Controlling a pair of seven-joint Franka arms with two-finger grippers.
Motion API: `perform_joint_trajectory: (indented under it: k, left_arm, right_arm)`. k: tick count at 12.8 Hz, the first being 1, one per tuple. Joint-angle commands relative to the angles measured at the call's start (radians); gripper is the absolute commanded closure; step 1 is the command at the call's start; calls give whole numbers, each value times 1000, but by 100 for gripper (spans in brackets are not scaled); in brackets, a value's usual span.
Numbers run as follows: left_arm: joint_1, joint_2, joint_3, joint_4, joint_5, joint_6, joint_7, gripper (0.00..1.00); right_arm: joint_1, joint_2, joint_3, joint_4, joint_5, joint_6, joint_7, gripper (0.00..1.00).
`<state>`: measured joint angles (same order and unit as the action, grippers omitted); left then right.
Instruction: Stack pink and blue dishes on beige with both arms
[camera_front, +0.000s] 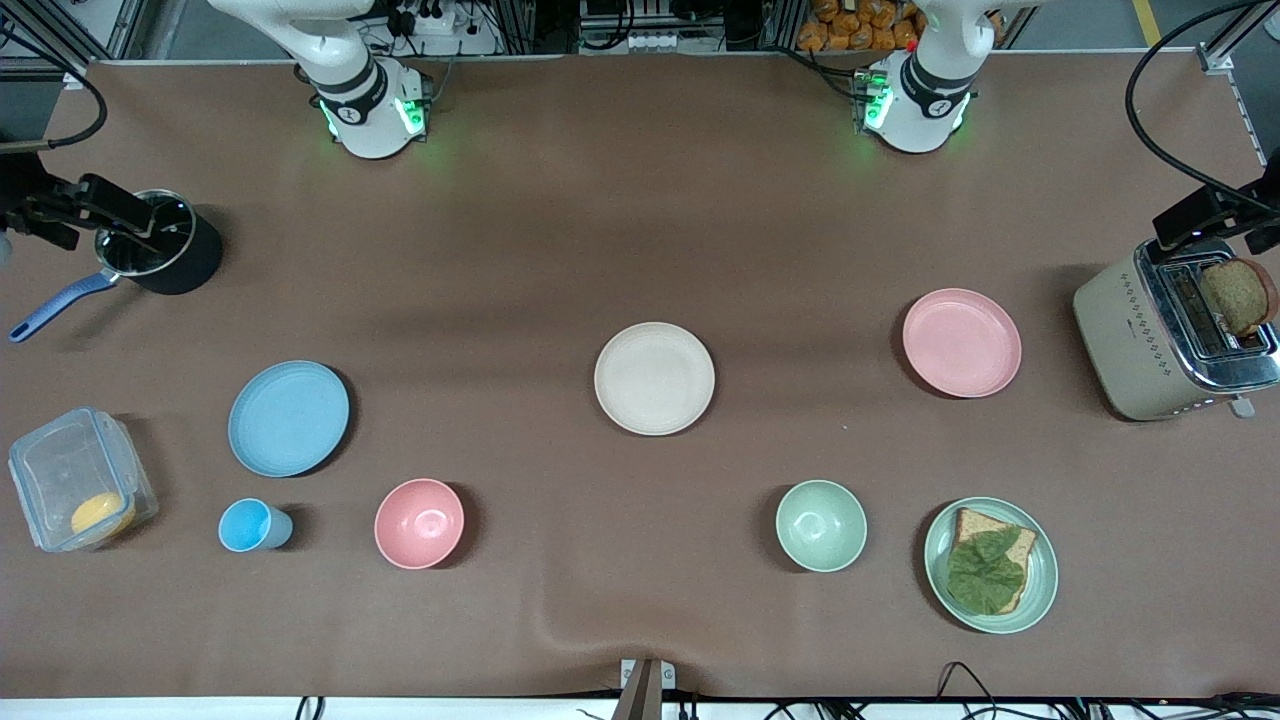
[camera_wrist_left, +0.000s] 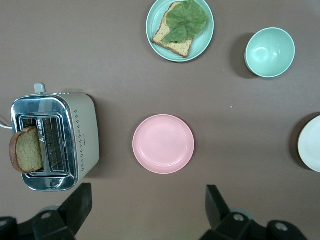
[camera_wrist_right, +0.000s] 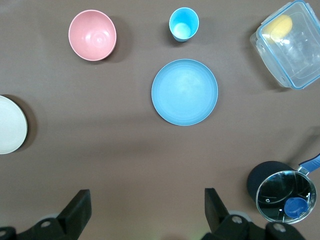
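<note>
The beige plate (camera_front: 654, 378) lies in the middle of the table. The pink plate (camera_front: 961, 342) lies toward the left arm's end, beside the toaster. The blue plate (camera_front: 288, 418) lies toward the right arm's end. All three are empty and apart. High over bare tablecloth beside the pink plate (camera_wrist_left: 163, 144), my left gripper (camera_wrist_left: 148, 194) hangs open and holds nothing. My right gripper (camera_wrist_right: 146, 196) is open too, high over bare cloth beside the blue plate (camera_wrist_right: 184, 92). Both wrist views catch the beige plate's edge (camera_wrist_left: 311, 145) (camera_wrist_right: 10, 125). Both hands show in the front view.
A pink bowl (camera_front: 419, 523) and a small blue cup (camera_front: 250, 525) sit nearer the camera than the blue plate. A green bowl (camera_front: 821, 525) and a green plate (camera_front: 1040, 590) with bread and lettuce sit nearer than the pink plate. Toaster (camera_front: 1150, 345), black pot (camera_front: 165, 255) and clear box (camera_front: 75, 480) stand at the table's ends.
</note>
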<state>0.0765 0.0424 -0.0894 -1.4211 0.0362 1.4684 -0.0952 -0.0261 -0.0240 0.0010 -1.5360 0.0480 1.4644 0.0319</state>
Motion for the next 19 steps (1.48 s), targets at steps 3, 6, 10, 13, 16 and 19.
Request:
perform_joint_trajectory:
  k: [3, 6, 10, 13, 16, 19]
  left_arm:
    - [3, -16, 5, -4, -7, -8, 22, 0]
    - [34, 31, 8, -63, -18, 9, 23, 0]
    - [81, 4, 5, -491, -4, 425, 12, 0]
    - [106, 31, 5, -730, -4, 739, 12, 0]
    - [121, 97, 5, -880, -4, 966, 12, 0]
    - [163, 186, 5, -937, -2, 1104, 26, 0]
  right_arm:
    - [3, -19, 2, -15, -13, -7, 0, 0]
    - [3, -19, 2, -15, -13, -6, 0, 0]
    - [3, -19, 2, -15, -13, -6, 0, 0]
    - [3, -17, 2, -15, -13, -6, 0, 0]
    - [3, -19, 2, -15, -13, -7, 0, 0]
    - [3, -19, 2, -15, -13, -7, 0, 0]
